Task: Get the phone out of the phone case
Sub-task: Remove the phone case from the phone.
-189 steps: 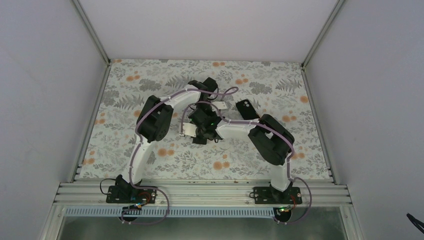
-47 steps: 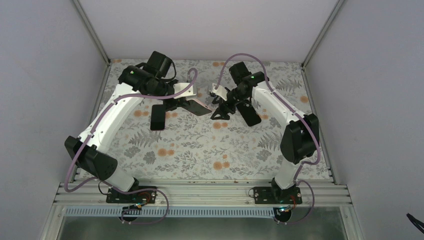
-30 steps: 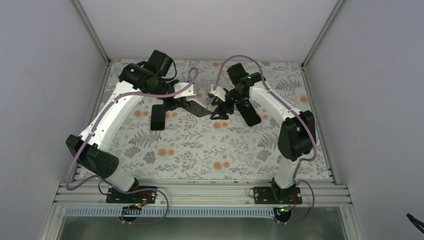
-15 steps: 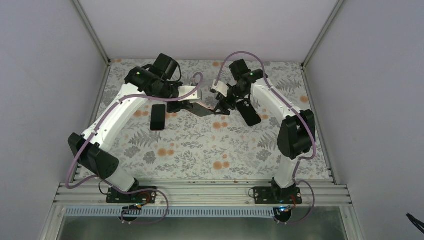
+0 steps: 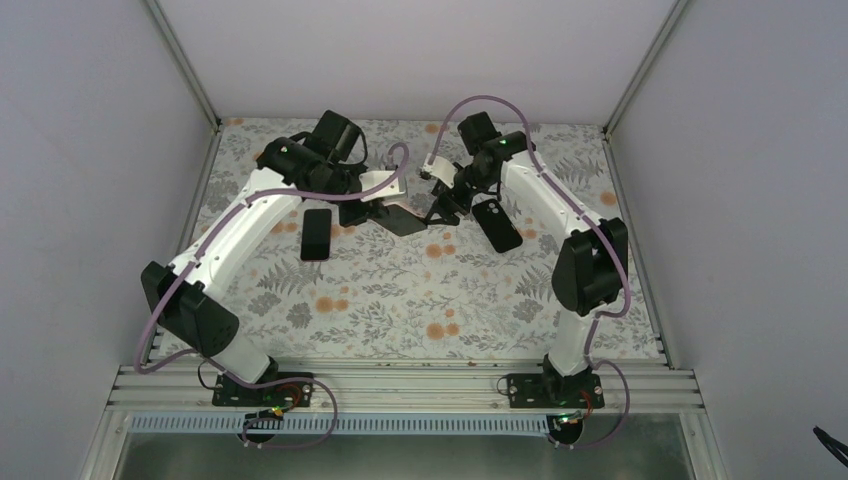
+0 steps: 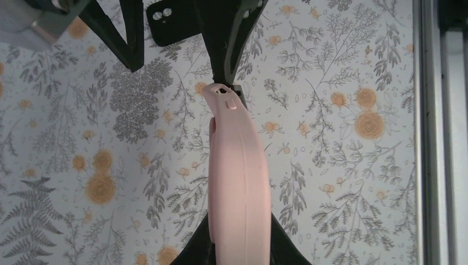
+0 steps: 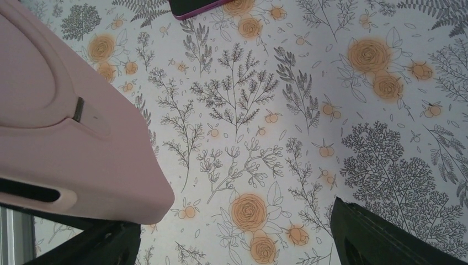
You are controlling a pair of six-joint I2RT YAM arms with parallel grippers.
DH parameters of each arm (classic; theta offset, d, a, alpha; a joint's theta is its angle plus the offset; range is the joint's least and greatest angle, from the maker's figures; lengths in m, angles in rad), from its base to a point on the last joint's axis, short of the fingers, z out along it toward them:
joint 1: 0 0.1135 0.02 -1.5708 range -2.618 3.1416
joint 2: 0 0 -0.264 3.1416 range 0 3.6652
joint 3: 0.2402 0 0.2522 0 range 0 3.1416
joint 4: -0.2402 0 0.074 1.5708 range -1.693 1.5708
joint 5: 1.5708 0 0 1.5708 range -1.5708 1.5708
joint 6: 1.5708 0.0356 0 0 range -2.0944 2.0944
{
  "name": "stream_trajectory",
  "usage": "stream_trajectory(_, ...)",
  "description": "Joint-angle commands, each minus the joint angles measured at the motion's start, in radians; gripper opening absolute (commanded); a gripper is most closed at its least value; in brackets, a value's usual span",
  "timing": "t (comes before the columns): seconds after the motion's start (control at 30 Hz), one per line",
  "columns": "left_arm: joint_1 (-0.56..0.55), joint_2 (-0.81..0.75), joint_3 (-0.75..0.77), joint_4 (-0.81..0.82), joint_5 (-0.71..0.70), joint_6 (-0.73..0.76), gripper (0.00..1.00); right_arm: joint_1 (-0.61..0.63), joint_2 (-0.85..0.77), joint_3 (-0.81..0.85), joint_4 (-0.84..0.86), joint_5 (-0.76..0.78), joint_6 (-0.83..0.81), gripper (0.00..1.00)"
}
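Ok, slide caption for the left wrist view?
Left gripper clamps pink phone case edge-on above floral table, right gripper open just beyond.

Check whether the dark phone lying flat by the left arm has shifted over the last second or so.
No. The dark phone keeps the same place and angle against the flower print of the table.

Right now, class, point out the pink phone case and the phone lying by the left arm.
pink phone case [image 6: 240,182]: left wrist view, middle of its long edge.
phone [image 5: 316,233]: top view, centre of its dark face.
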Motion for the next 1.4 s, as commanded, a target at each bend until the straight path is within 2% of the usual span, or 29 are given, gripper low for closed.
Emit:
stream_trajectory(0.0,-0.06,0.053,0.141,0.031,0.34,0.0,0.02,0.09,-0.057,0.014,0.178,-0.12,0.097,0.89)
stream_trajectory(0.13,-0.062,0.134,0.299,-0.142,0.507,0.061,0.02,0.09,-0.077,-0.058,0.337,0.075,0.174,0.9)
stream_trajectory(0.17,-0.064,0.15,0.337,-0.194,0.54,0.086,0.02,0.086,-0.071,-0.07,0.372,0.139,0.182,0.94)
stream_trajectory(0.27,-0.07,0.135,0.35,-0.214,0.573,0.09,0.02,0.051,-0.038,-0.083,0.457,0.283,0.2,0.97)
stream_trajectory(0.4,-0.073,0.096,0.323,-0.214,0.529,0.097,0.02,-0.026,0.038,-0.008,0.444,0.308,0.184,0.98)
stream_trajectory(0.57,-0.073,0.058,0.283,-0.214,0.484,0.101,0.02,-0.075,0.058,-0.011,0.442,0.303,0.127,1.0)
stream_trajectory(0.77,-0.072,0.051,0.282,-0.214,0.492,0.101,0.02,-0.109,0.06,-0.009,0.46,0.348,0.155,1.0)
stream_trajectory(0.87,-0.072,0.057,0.279,-0.212,0.488,0.105,0.02,-0.122,0.052,-0.006,0.436,0.324,0.15,1.0)
stream_trajectory(0.97,-0.072,0.056,0.251,-0.183,0.449,0.093,0.02,-0.124,-0.002,-0.03,0.351,0.207,0.082,1.0)
stream_trajectory(1.13,-0.067,0.018,0.146,-0.068,0.341,0.047,0.02,-0.122,-0.216,-0.219,0.204,0.009,-0.054,0.99)
stream_trajectory(1.37,-0.063,0.011,0.113,-0.022,0.283,0.041,0.02,-0.115,-0.456,-0.42,0.067,-0.074,-0.13,0.97)
